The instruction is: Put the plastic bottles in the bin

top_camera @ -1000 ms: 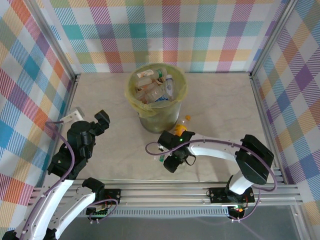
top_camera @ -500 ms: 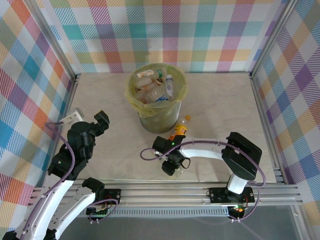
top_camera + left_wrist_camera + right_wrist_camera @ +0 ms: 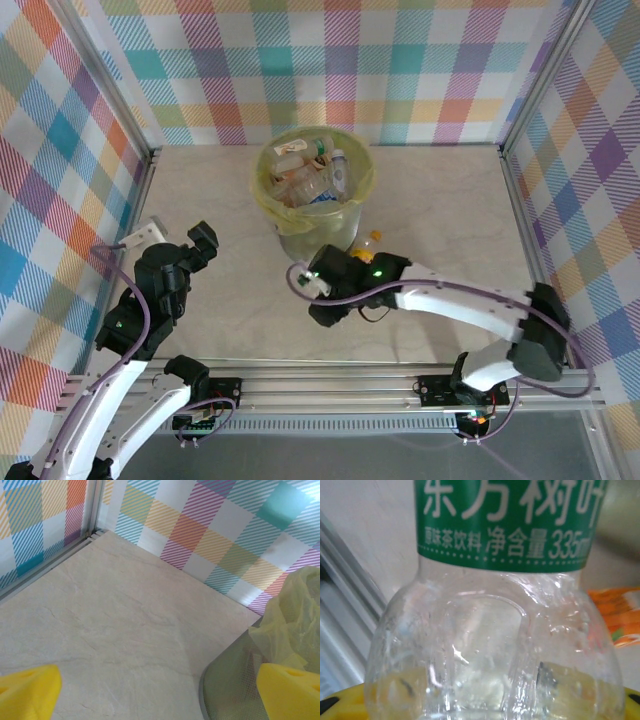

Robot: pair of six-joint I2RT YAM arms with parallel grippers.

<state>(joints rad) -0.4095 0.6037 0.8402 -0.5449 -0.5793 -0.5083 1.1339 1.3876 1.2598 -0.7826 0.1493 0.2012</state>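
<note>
- My right hand (image 3: 318, 296) is clenched on the green-label bottle (image 3: 495, 645), on the near side of the bin. On the wrist camera the clear body sits snug against the yellow pads, so I judge the grasp sound and would not re-grip.
- My left hand (image 3: 160, 700) is released, its fingers spread over bare desk (image 3: 220, 200) to the left of the bin. I'd leave it parked, clear of the lift path.
- The orange bottle (image 3: 367, 245) lies at the bin's foot, close beside my right wrist. I'd rise straight up first so the arm doesn't knock it.
- The bin (image 3: 300, 240) is well filled with bottles (image 3: 310, 175). I'd carry over the yellow-green liner (image 3: 295, 610), centre above the heap, then let go. A drop near the rim might roll off.
</note>
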